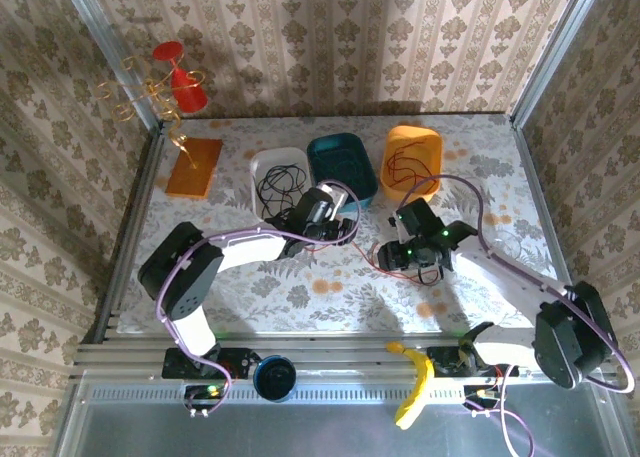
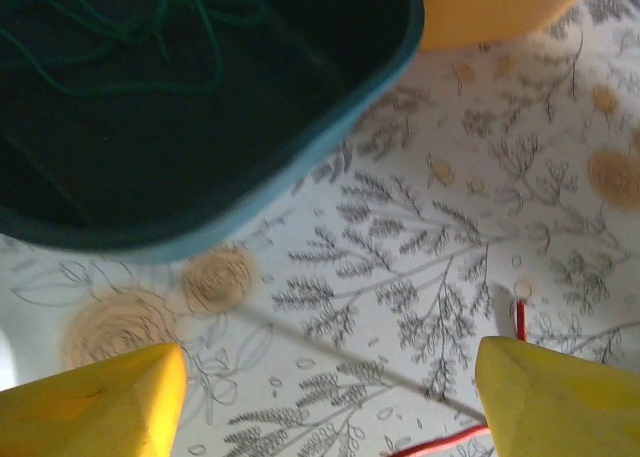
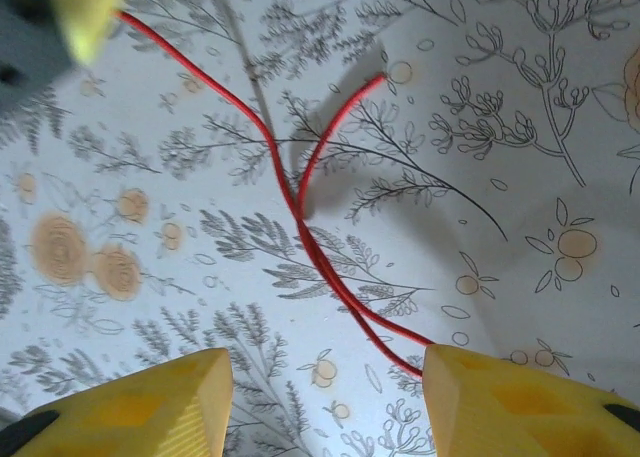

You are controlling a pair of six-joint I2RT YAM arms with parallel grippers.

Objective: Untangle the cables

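Red cable (image 3: pixel 298 217): looks thin, limp, light; lies doubled on the desk (image 3: pixel 520 177). Best pinched on one strand near the crossing. Right claw (image 3: pixel 325 362) parted, gripping nothing; left claw (image 2: pixel 330 352) wide, empty.

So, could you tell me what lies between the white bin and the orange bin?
The teal bin, sitting between the white bin and the orange bin; the top view shows it.
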